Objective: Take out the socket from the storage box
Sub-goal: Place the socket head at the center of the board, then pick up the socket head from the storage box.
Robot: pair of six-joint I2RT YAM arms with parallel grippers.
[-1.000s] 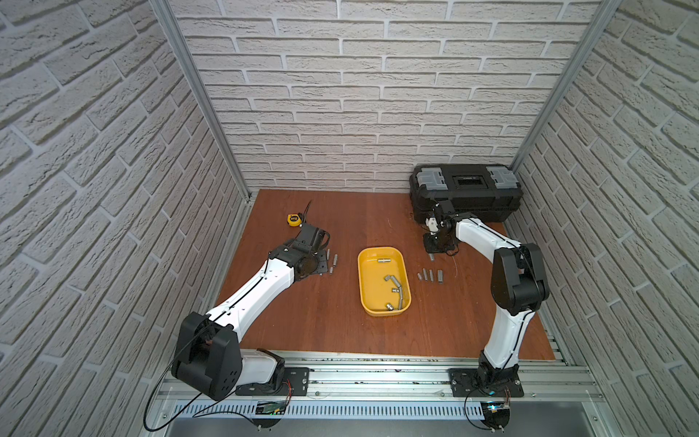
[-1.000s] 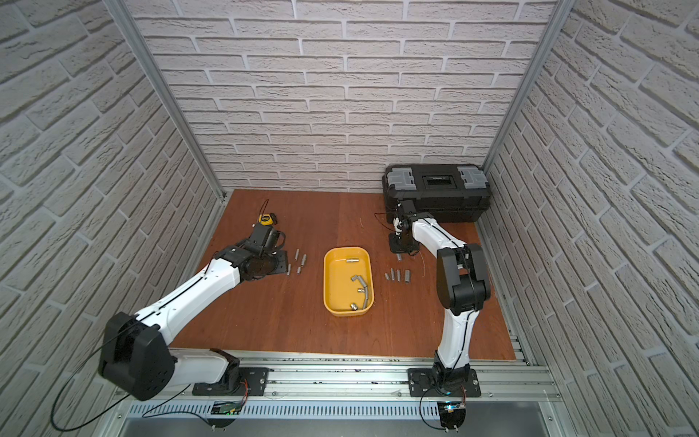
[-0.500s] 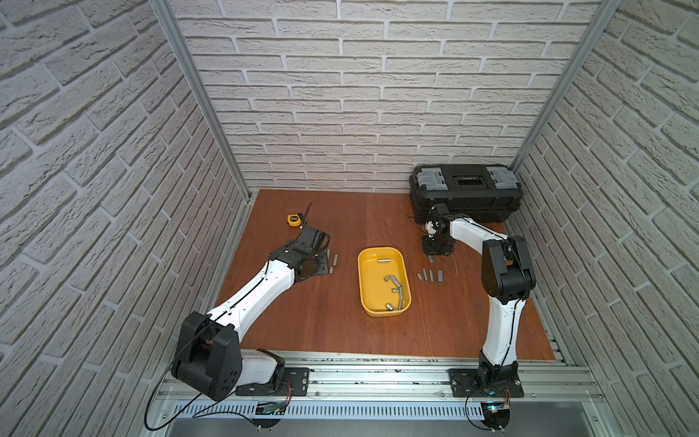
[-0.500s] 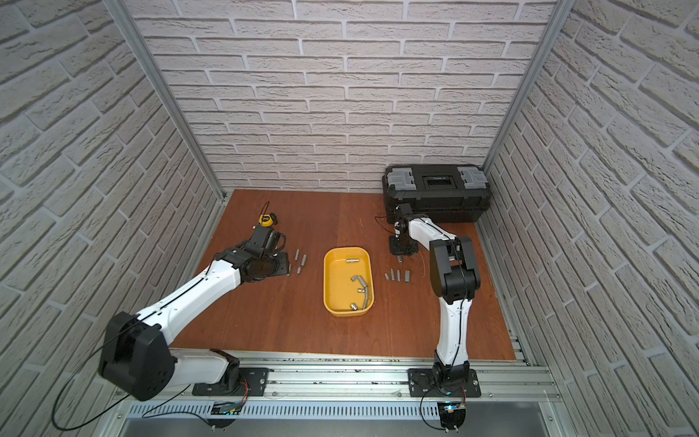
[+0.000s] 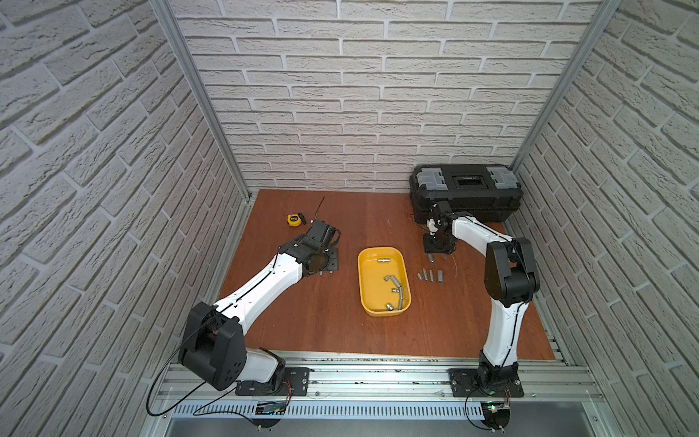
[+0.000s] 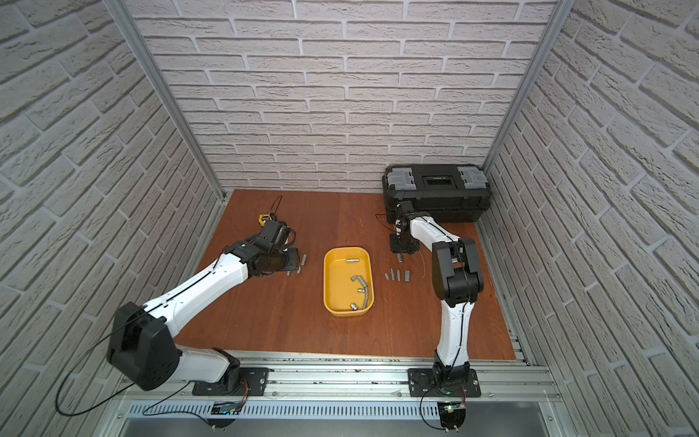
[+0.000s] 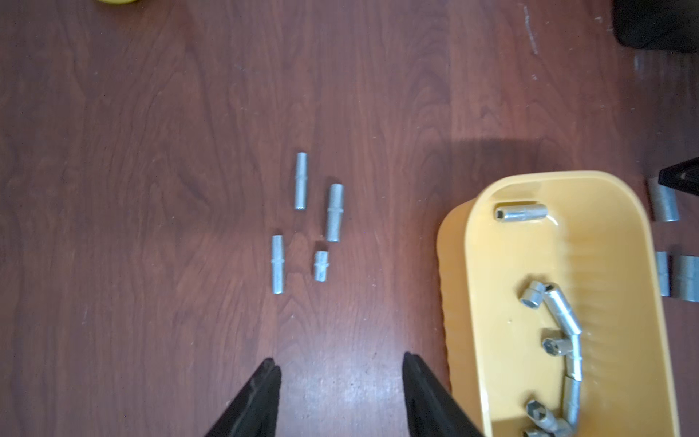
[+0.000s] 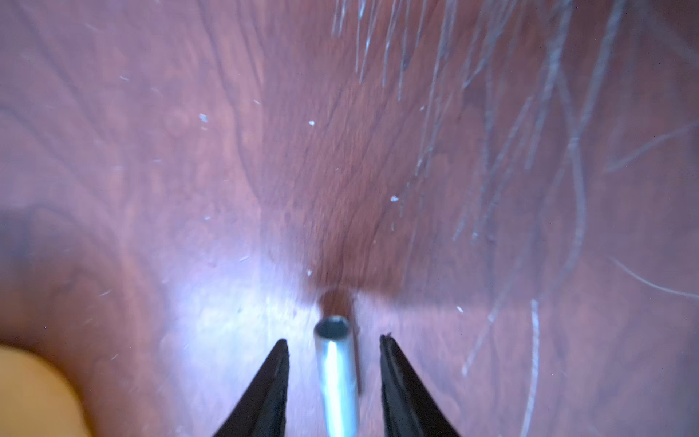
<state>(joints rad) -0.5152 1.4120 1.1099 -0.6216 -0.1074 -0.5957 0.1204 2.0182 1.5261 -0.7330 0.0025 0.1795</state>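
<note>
On the worktop [image 5: 321,325], the yellow storage box [image 5: 374,293] holds loose sockets [image 5: 395,290]. Just beyond to its right, the right claw [image 8: 333,339] stands released, one socket [image 8: 337,374] between its fingers [image 8: 274,382], untouched. Left claw [image 7: 339,359] released, empty. Far right: black toolbox [image 5: 467,196].

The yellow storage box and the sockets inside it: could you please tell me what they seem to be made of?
Storage box: probably plastic, semi-gloss; uniform yellow, rounded moulded corners, soft highlights.
Sockets: apparently steel, bright plated or polished; silvery grey with sharp reflections and hex openings.
</note>
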